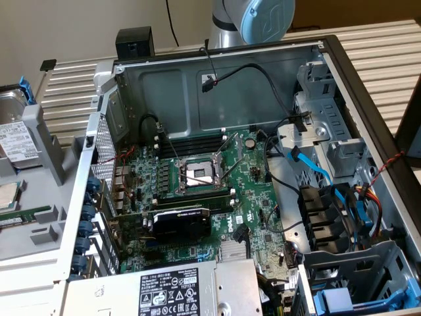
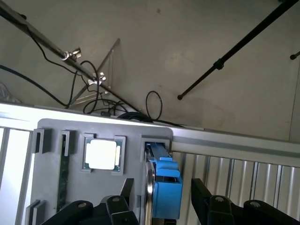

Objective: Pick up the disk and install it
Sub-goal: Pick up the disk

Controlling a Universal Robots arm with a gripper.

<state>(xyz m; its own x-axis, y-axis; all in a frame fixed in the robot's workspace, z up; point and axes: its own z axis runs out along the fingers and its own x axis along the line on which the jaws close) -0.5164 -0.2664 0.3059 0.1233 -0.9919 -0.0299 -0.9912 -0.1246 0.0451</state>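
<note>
On my exterior view the open computer case [image 1: 316,49] takes up most of the frame, from centre to right. Its motherboard [image 1: 197,191] lies flat in the middle, and the power supply [image 1: 177,289] with its printed label sits along the bottom edge. The base of the arm [image 1: 260,20] rises behind the case at top centre. In the lower right corner I can see a drive bay [image 1: 342,263] with a blue-railed tray in it.

Outside the case, along the exterior view's left edge, there is a grey holder [image 1: 39,131] with upright slots. The disk [image 1: 16,141] stands in it at the upper left, white label facing the camera and a blue clip showing at its top.

From the wrist camera I look down on that same grey holder [image 2: 51,136]. The disk [image 2: 166,187] stands on edge in its slot, blue frame and thin metal edge towards me. The gripper [image 2: 162,192] straddles it with the jaws spread wide, one black finger on each side. Neither finger is pressed against it, so nothing is gripped.

A processor chip [image 2: 101,153] lies in the pocket just beside the disk's slot, and a memory stick [image 2: 62,178] stands one slot further along.
</note>
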